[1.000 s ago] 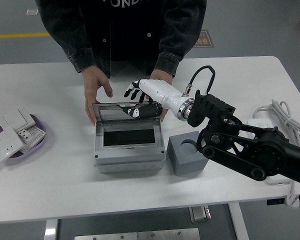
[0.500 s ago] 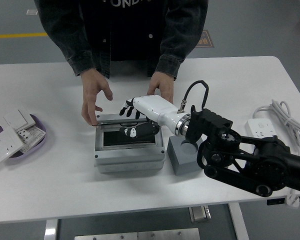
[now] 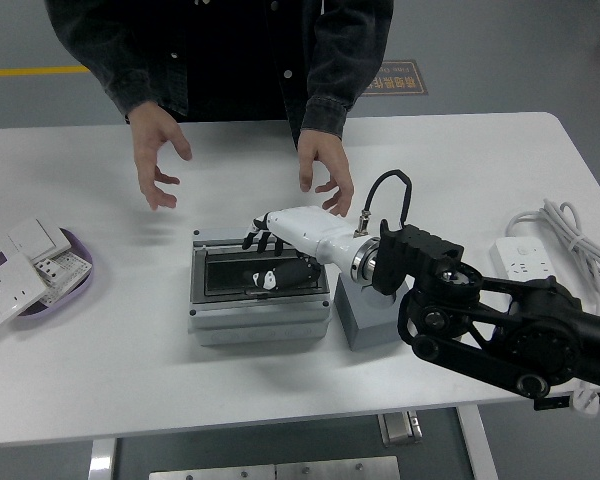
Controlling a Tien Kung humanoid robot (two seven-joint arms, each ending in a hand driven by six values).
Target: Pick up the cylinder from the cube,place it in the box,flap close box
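The right hand is laid flat, fingers spread, on the box lid. The cube is half hidden behind its arm. A person's hands are held open just beyond.

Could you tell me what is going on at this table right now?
The right robot hand lies flat on the lid of the grey box, pressing it closed. The grey cube sits just right of the box, partly under the arm. A person at the far side holds both hands open above the table, touching nothing.
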